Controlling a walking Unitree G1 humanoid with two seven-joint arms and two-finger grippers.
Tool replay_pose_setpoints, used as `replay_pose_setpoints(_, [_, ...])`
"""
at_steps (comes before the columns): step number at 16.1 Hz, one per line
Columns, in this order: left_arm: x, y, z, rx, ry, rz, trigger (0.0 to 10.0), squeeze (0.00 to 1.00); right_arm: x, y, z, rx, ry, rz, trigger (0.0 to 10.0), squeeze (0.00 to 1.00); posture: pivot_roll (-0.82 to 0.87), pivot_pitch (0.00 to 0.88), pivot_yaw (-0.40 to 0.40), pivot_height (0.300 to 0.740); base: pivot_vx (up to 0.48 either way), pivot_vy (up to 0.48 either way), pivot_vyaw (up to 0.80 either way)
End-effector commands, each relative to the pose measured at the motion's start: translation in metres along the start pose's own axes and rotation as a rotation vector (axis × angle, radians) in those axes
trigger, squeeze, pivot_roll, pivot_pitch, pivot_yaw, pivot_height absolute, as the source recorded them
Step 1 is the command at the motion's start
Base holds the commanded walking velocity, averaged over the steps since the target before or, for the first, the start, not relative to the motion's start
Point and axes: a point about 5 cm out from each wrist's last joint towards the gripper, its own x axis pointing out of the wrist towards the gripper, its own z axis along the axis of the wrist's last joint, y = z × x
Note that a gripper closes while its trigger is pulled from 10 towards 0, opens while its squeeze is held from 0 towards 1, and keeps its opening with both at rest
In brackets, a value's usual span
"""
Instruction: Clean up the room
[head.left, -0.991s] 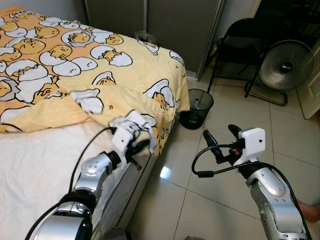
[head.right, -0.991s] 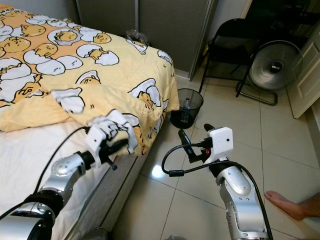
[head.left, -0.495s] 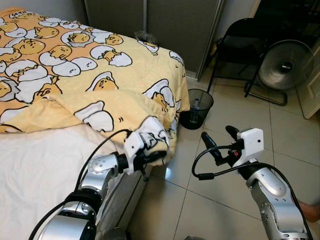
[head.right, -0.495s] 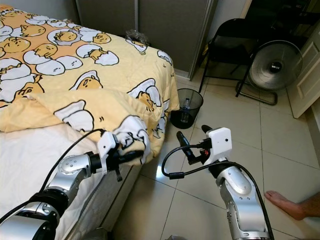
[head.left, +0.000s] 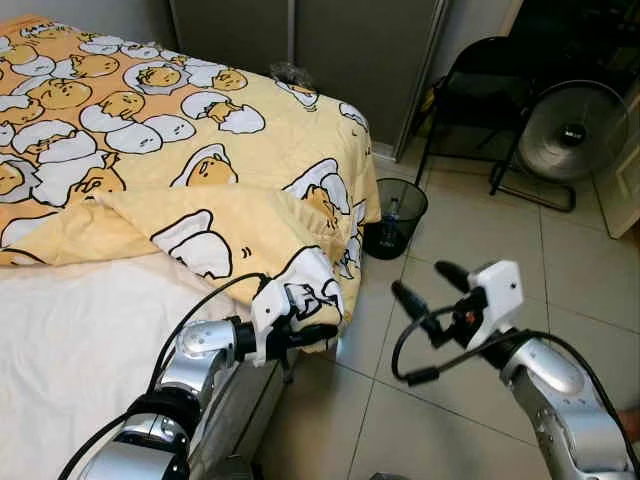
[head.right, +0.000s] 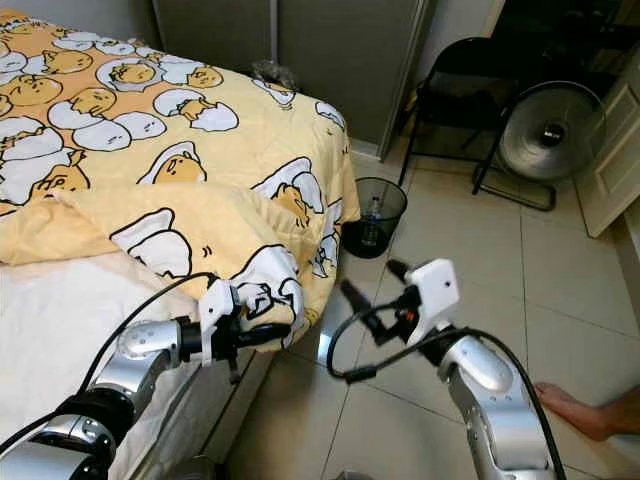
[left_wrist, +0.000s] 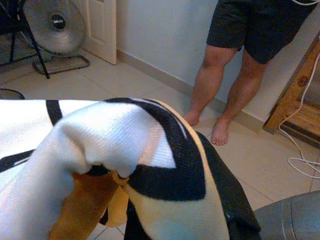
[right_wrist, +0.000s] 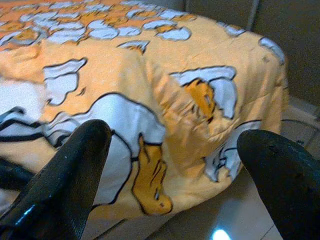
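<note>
While the left hand (head.left: 318, 330) pinches the yellow blanket (head.left: 240, 215) at the bed's (head.left: 70, 330) foot corner — the right hand (head.left: 425, 290) hovers spread above the floor.

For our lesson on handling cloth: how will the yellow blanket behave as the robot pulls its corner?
Probably floppy: the blanket folds and drapes over the left end effector. Likely it drags rather than slides whole, since most lies spread on the bed.

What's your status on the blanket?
Left gripper shut on blanket corner at bed edge. Right gripper open over floor. Bin beyond, clear.
</note>
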Motion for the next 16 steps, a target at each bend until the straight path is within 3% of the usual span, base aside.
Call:
replay_pose_setpoints(1, [0.003, -0.005, -0.002, 0.009, 0.008, -0.027, 0.0, 0.0, -0.002, 0.001, 0.004, -0.012, 0.003, 0.027, 10.0, 0.0, -0.23, 0.03, -0.019, 0.74, 0.0, 0.0, 0.0])
replay_pose_setpoints(5, [0.005, -0.015, -0.012, 0.029, 0.05, -0.064, 0.0, 0.0, -0.011, 0.004, 0.001, -0.042, 0.069, 0.119, 10.0, 0.0, -0.23, 0.03, -0.024, 0.74, 0.0, 0.0, 0.0])
replay_pose_setpoints(12, [0.0, -0.042, -0.037, -0.024, 0.094, -0.17, 0.0, 0.0, -0.013, 0.003, -0.001, -0.04, 0.089, 0.145, 10.0, 0.0, -0.23, 0.022, -0.026, 0.74, 0.0, 0.0, 0.0])
replay_pose_setpoints(16, [-0.023, -0.062, -0.055, -0.082, 0.137, -0.315, 0.0, 0.0, -0.014, 0.002, -0.007, -0.034, 0.11, 0.157, 10.0, 0.0, -0.22, 0.0, -0.017, 0.74, 0.0, 0.0, 0.0])
